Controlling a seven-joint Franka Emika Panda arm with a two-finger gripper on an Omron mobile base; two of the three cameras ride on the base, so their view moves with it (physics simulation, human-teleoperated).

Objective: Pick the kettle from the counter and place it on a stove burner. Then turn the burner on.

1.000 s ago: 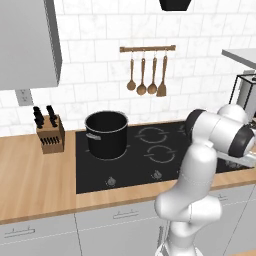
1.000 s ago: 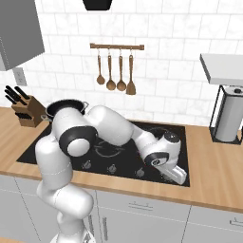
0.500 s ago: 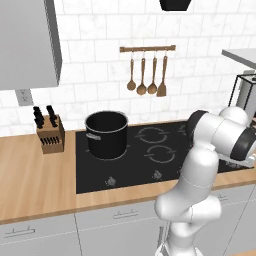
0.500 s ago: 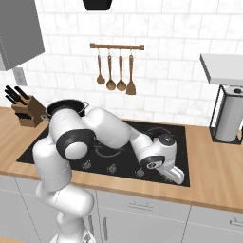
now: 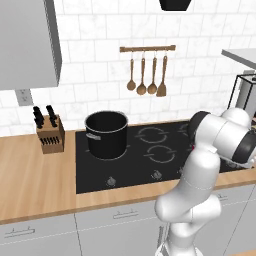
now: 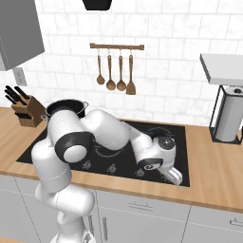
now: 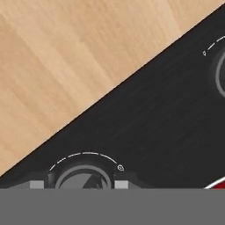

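My gripper (image 7: 79,183) is down at the front right of the black glass stove (image 7: 167,114), and its white hand (image 6: 172,176) is in the right base view. A round control knob (image 7: 83,175) sits between the two finger tips (image 7: 37,183), and the jaws are open around it. Two stove burner rings (image 5: 152,135) (image 5: 160,153) lie bare in the middle of the glass. The kettle is hidden; my arm (image 5: 215,145) covers the stove's right side. Part of a red object with a pale rim shows beside the hand. The wood counter (image 7: 66,66) borders the stove.
A large black pot (image 5: 106,134) stands on the back left burner. A knife block (image 5: 50,134) sits on the counter at the left, and a paper towel holder (image 6: 228,118) at the right. Utensils (image 5: 147,75) hang on the wall. More knobs (image 5: 111,181) line the stove's front.
The wrist has shifted slightly left and down over the stove's front right corner. The jaws keep the same width. Pot and other things have not moved.
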